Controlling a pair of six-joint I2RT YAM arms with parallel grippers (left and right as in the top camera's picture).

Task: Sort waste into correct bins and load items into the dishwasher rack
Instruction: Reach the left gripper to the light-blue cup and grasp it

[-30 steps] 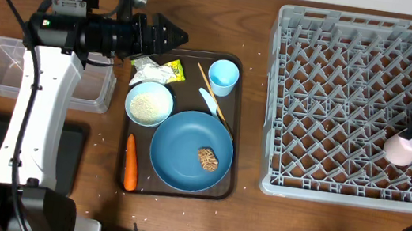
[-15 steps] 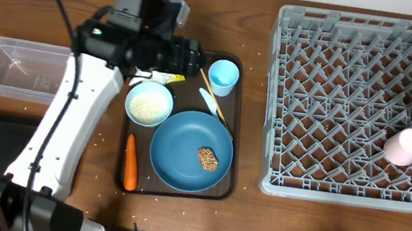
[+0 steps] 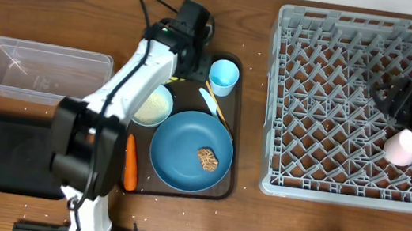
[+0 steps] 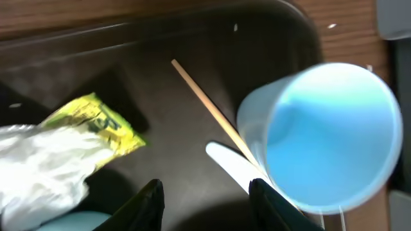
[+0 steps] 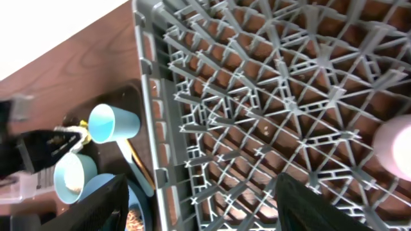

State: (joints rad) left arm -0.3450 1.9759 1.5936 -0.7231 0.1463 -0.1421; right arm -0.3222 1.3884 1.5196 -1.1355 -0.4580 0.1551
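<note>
My left gripper point(image 4: 207, 208) is open and empty, low over the back of the brown serving tray point(image 3: 222, 183). In the overhead view the left gripper point(image 3: 194, 66) is just left of the light blue cup point(image 3: 223, 76). In the left wrist view the yellow-and-silver wrapper point(image 4: 96, 122) and white napkin point(image 4: 35, 167) lie left of the jaws. A chopstick point(image 4: 212, 109), the light blue utensil point(image 4: 234, 168) and the cup point(image 4: 327, 138) are to the right. My right gripper point(image 3: 390, 96) is open over the dishwasher rack point(image 3: 344, 38), apart from the pale pink cup point(image 3: 403, 147) in it.
The blue plate point(image 3: 176, 159) holds a brown food lump point(image 3: 207, 158). The bowl of rice point(image 3: 155, 107) is partly under my left arm. The carrot point(image 3: 130, 161) lies at the tray's left edge. The clear tub point(image 3: 40, 71) and black tray point(image 3: 1, 154) stand left.
My left arm swung right from over the clear tub to the back of the serving tray. My right gripper left the pink cup in the rack and moved up and away.
</note>
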